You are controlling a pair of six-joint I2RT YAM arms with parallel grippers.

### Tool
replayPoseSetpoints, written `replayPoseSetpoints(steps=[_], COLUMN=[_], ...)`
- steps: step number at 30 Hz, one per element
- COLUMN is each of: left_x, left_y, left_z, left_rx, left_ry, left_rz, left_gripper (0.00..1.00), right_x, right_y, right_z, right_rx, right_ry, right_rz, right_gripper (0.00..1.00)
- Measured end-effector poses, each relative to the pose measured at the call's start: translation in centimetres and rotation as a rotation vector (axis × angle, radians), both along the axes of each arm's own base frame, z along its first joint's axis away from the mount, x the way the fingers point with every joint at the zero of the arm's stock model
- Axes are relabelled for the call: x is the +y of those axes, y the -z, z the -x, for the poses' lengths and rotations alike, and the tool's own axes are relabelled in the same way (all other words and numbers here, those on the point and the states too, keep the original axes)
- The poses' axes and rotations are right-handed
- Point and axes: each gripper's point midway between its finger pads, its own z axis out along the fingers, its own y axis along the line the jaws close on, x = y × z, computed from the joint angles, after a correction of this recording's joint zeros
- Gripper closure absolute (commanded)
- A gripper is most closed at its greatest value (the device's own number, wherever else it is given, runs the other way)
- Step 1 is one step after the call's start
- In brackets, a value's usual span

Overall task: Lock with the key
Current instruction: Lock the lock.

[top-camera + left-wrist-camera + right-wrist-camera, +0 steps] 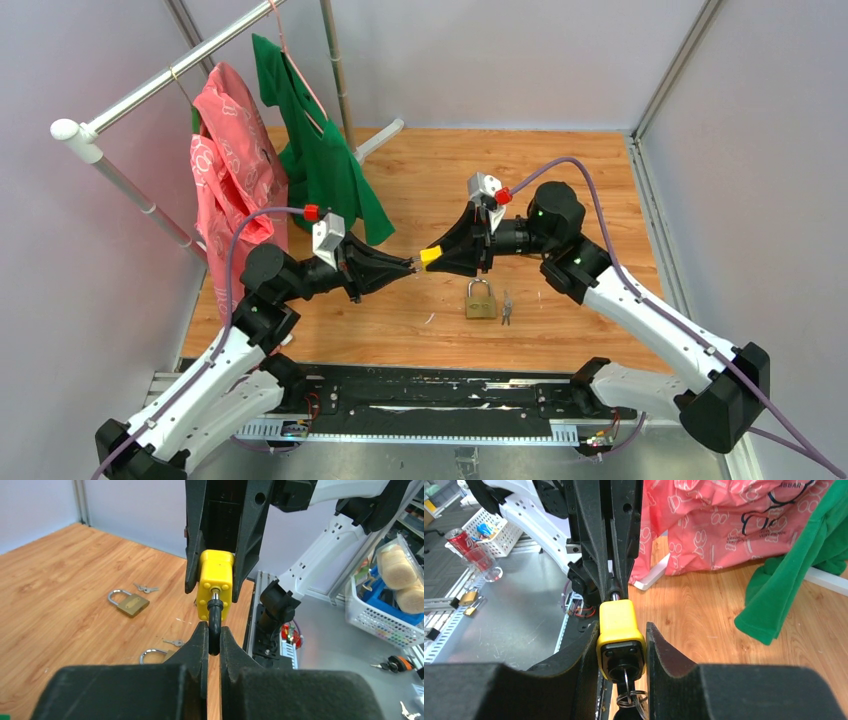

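The right gripper's (622, 647) jaws clamped the one yellow padlock (215, 587), the left gripper's (214, 639) jaws, nearly closed, pinched its shackle (215, 622), and two brass padlocks (129, 603) (156, 655) lay on the table (560, 170).

The wooden desk (570, 180) is carrying only a few things. A brass padlock (481, 300) is lying flat at 5 o'clock from the desk's centre, its shackle pointing to 12. A small bunch of keys (507, 308) is lying just beside it at 3 o'clock, with a slight gap between them. In the left wrist view a second brass padlock (152, 650) is showing only in part, and a pair of keys is lying near it at 1 o'clock. A white rack foot (380, 138) is resting on the boards at 11 o'clock.
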Motion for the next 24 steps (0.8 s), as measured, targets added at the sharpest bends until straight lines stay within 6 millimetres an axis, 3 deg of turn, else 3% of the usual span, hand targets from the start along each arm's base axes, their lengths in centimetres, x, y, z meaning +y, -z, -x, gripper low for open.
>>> replayPoseSetpoints(steps=[7, 16, 24], left_x=[0.2, 0.7, 0.7], left_y=[-0.7, -1.1, -0.8], left_z=[0.0, -0.4, -1.4], left_rx=[-0.02, -0.104, -0.059], left_ry=[-0.025, -0.07, -0.119], left_rz=[0.023, 0.023, 0.062], left_gripper=[1.0, 1.0, 1.0], right_x=[0.6, 1.1, 1.9], right_y=[-1.1, -1.2, -1.1], right_z=[-0.1, -0.5, -1.7], right_rx=[0.011, 0.01, 0.008], right_ry=[-0.004, -0.003, 0.022], right_rz=[-0.057, -0.095, -0.132], right_gripper=[1.0, 1.0, 1.0])
